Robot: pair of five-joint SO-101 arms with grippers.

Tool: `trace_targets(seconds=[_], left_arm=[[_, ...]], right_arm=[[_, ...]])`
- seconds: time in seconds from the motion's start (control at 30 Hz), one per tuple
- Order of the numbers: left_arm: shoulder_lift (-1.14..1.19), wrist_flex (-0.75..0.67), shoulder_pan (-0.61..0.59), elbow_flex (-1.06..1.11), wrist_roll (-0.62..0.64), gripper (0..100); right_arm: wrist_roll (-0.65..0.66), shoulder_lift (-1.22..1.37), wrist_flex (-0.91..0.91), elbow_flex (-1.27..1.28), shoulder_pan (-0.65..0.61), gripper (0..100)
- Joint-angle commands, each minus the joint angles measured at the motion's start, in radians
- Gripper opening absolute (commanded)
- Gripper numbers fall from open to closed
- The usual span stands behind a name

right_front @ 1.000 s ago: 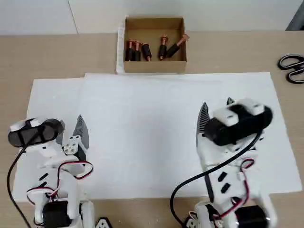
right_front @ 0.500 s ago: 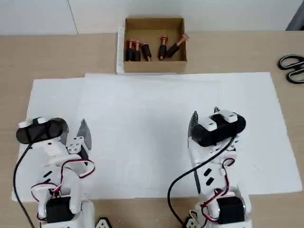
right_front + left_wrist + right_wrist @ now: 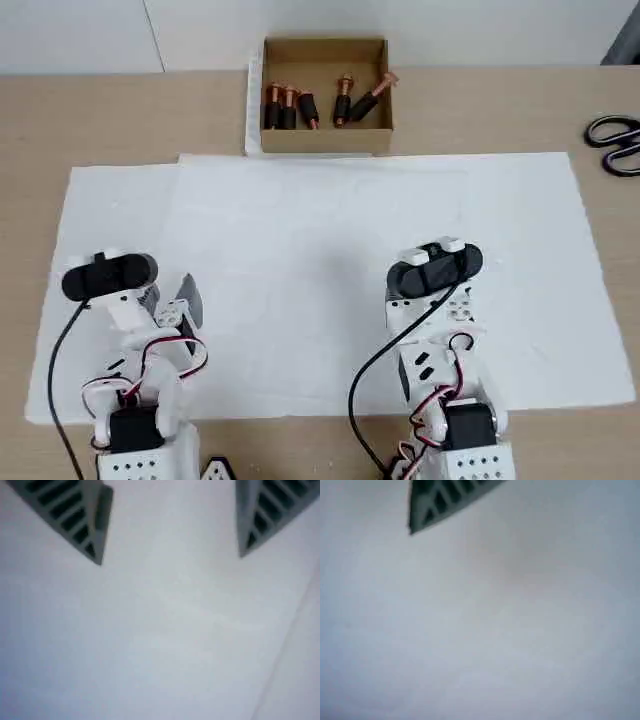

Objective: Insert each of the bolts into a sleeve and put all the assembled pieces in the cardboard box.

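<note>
The cardboard box [image 3: 325,140] stands at the back centre of the table. Inside it lie several copper bolts in black sleeves [image 3: 300,105], side by side. My left gripper [image 3: 168,292] hangs over the white paper [image 3: 330,240] at the front left. In the left wrist view the left gripper [image 3: 170,555] is open, with bare paper between its grey ribbed fingertips [image 3: 95,550]. The right arm [image 3: 435,268] is folded back at the front right. My right gripper [image 3: 525,520] is open, one finger [image 3: 435,505] showing above bare paper, nothing held.
Black-handled scissors [image 3: 615,143] lie on the wooden table [image 3: 120,110] at the far right. The paper sheet covers the middle of the table between the arms and the box.
Both arms have drawn back toward the front edge of the table. The right arm pulled back farther and shifted left. The box and its contents have not moved.
</note>
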Motion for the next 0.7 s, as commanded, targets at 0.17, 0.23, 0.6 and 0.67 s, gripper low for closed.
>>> trace_targets(seconds=[0.17, 0.23, 0.6, 0.67], left_arm=[[-0.009, -0.026, 0.005, 0.001, -0.006, 17], [-0.009, -0.026, 0.005, 0.001, -0.003, 17], [-0.009, -0.028, 0.003, 0.001, -0.002, 17], [-0.009, -0.028, 0.003, 0.001, -0.002, 17]], right_arm=[[0.005, -0.002, 0.018, 0.009, 0.001, 18.7], [0.005, -0.002, 0.071, 0.009, -0.004, 18.7], [0.003, -0.012, 0.202, 0.009, -0.004, 18.7], [0.003, -0.012, 0.203, 0.009, -0.004, 18.7]])
